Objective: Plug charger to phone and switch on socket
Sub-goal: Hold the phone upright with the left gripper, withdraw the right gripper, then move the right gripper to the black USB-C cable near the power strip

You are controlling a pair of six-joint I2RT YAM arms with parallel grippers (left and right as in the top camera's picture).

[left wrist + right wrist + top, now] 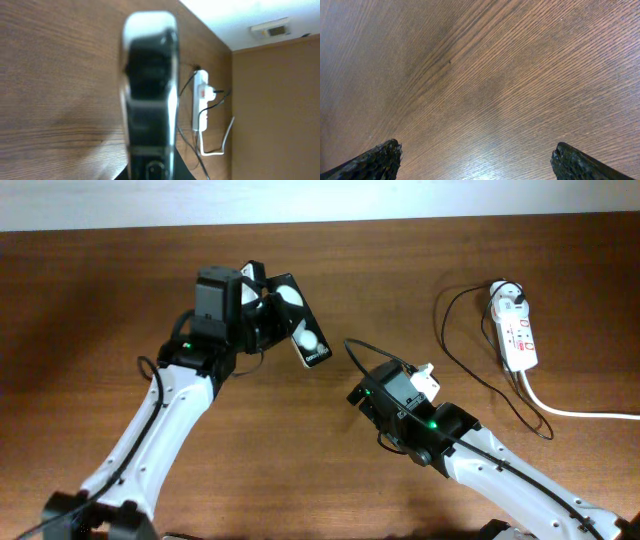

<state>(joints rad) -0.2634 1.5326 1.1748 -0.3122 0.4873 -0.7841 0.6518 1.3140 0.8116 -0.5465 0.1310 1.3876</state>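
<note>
The black phone (303, 328), with two white round patches, is tilted above the table, and my left gripper (266, 308) is shut on the middle of its left long edge. The left wrist view shows the phone (150, 85) edge-on and blurred. The white socket (518, 332) lies at the far right, with the charger's white adapter (503, 292) at its top end. The charger's thin black cable (443, 340) loops left across the table. My right gripper (370, 383) stands open over the table, and its fingers (380, 160) have only bare wood between them.
The socket's thick white cord (575, 412) runs off to the right edge. The left wrist view shows the socket (200, 97) and a white cord (220, 147) near the table's edge, with a wall beyond. Brown wooden tabletop (100, 300) lies around both arms.
</note>
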